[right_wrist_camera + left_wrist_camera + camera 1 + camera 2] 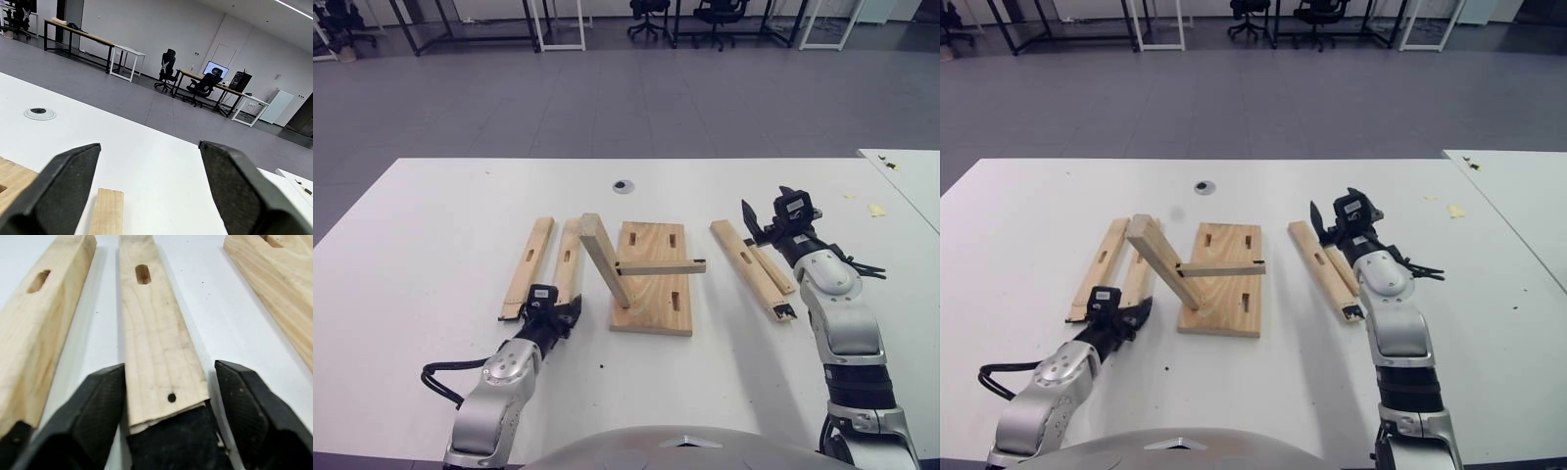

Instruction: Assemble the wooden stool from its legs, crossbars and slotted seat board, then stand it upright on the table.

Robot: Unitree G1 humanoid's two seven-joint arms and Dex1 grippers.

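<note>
Seat board [651,318] lies flat mid-table [431,245]. 1 leg [605,259] stands tilted in it, with 1 crossbar [661,266] sticking out toward 3 o'clock.

2 loose legs lie flat at the board's 9 o'clock, outer [529,264] and inner [568,266]. Left gripper [168,372] is at the inner leg's 6 o'clock end, fingers [105,396] spread and straddling it. 1 finger is just beside the wood, the other apart; nothing is grasped.

At the board's 3 o'clock lie 1 more leg [744,259] and a short crossbar [771,269], touching side by side. Right gripper [769,217] hangs over their 12 o'clock ends, fingers [73,171] released and holding nothing.

Grommet [624,185] sits at the board's 12 o'clock. There is bare tabletop toward 9, 12 and 6 o'clock. Table edge and a 2nd table [911,176] are at 3 o'clock, well apart from the parts.
</note>
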